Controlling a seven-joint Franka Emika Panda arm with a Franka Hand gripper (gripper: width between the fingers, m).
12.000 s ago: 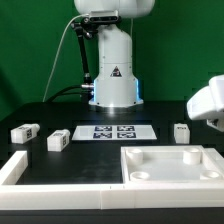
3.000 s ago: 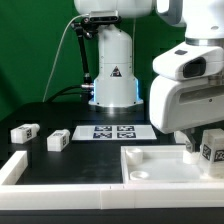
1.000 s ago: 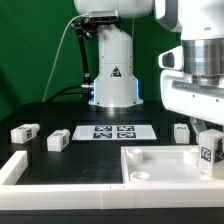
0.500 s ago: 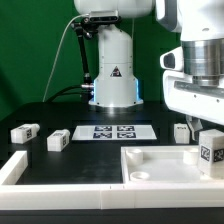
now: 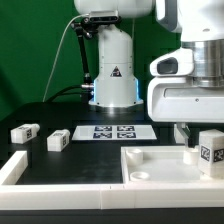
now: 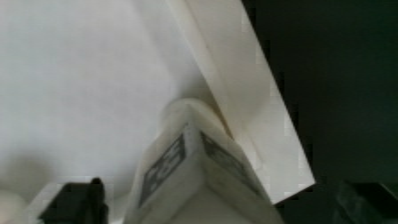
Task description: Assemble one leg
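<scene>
One leg [image 5: 210, 148], a stubby white block with a square tag facing front, stands upright at the right end of the white tray [image 5: 150, 170]. My gripper [image 5: 203, 122] hangs just above it, open. In the wrist view the leg [image 6: 196, 170] sits between the dark fingertips [image 6: 75, 203] with a gap on each side, against the tray's raised rim [image 6: 240, 80]. Three more legs lie on the black table: two at the exterior view's left [image 5: 25, 131] [image 5: 57, 141] and one beside my hand [image 5: 181, 131].
The marker board [image 5: 112, 132] lies flat in front of the robot's base [image 5: 113, 80]. A white L-shaped border [image 5: 20, 170] runs along the front left of the table, next to the tray.
The jaws have spread apart and let go of the leg, which stays standing on the tray. The hand has lifted slightly above it.
</scene>
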